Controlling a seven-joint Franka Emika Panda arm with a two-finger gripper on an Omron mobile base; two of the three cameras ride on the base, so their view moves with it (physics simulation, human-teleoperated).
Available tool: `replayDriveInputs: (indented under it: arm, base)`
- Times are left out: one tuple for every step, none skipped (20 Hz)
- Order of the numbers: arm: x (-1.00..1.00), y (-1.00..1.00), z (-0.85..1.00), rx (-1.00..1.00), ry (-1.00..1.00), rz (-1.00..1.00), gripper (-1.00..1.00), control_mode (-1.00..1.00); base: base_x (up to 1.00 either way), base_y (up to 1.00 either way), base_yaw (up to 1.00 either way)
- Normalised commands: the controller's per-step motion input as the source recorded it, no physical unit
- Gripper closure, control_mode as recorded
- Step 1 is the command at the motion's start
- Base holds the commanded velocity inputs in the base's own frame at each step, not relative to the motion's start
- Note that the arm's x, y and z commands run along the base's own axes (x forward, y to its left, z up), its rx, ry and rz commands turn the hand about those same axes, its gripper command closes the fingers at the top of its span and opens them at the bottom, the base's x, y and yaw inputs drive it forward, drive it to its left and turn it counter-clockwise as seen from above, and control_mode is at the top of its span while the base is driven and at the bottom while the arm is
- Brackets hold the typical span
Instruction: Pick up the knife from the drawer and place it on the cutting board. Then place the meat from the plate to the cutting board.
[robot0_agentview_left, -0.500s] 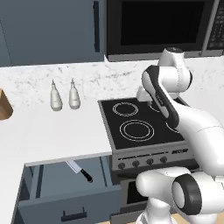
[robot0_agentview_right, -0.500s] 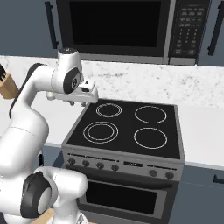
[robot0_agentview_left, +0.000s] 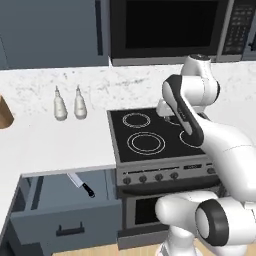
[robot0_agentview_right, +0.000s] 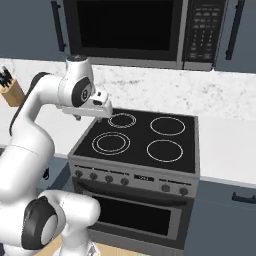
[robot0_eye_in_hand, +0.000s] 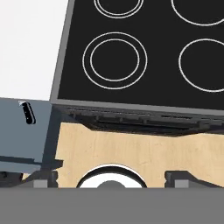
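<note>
The small kitchen knife (robot0_agentview_left: 81, 183) with its silver blade and black handle lies inside the open slate blue-grey drawer (robot0_agentview_left: 65, 220), well below and to the left of the white arm's gripper (robot0_agentview_right: 88, 117), which hangs open and empty over the wooden floor in front of the stove. I judge that reaching down could knock the drawer's front edge or the pale speckled surface (robot0_agentview_left: 55, 142) above it.

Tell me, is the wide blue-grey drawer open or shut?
Open. The blue-grey drawer stands pulled out below the white counter, and the small black-handled knife lies uncovered inside it.
</note>
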Motion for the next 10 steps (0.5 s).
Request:
replayDriveInputs:
  arm:
    - [0.0,0.0,0.0,0.0,0.0,0.0,-1.0,1.0]
    - [0.0,0.0,0.0,0.0,0.0,0.0,-1.0,1.0]
    - [0.0,0.0,0.0,0.0,0.0,0.0,-1.0,1.0]
    - [0.0,0.0,0.0,0.0,0.0,0.0,-1.0,1.0]
    - [0.0,0.0,0.0,0.0,0.0,0.0,-1.0,1.0]
    - [0.0,0.0,0.0,0.0,0.0,0.0,-1.0,1.0]
    - [0.0,0.0,0.0,0.0,0.0,0.0,-1.0,1.0]
    - [0.0,0.0,0.0,0.0,0.0,0.0,-1.0,1.0]
    - [0.0,0.0,0.0,0.0,0.0,0.0,-1.0,1.0]
    - [0.0,0.0,0.0,0.0,0.0,0.0,-1.0,1.0]
  base:
    - [-0.32,-0.84,0.35]
    - [-0.09,-0.7,0.42]
    - [0.0,-0.59,0.51]
    - [0.09,-0.43,0.63]
    - [0.26,-0.26,0.69]
    - [0.31,-0.1,0.77]
    - [0.34,-0.03,0.78]
    - [0.36,0.0,0.81]
    - [0.31,0.0,0.83]
    - [0.32,0.0,0.85]
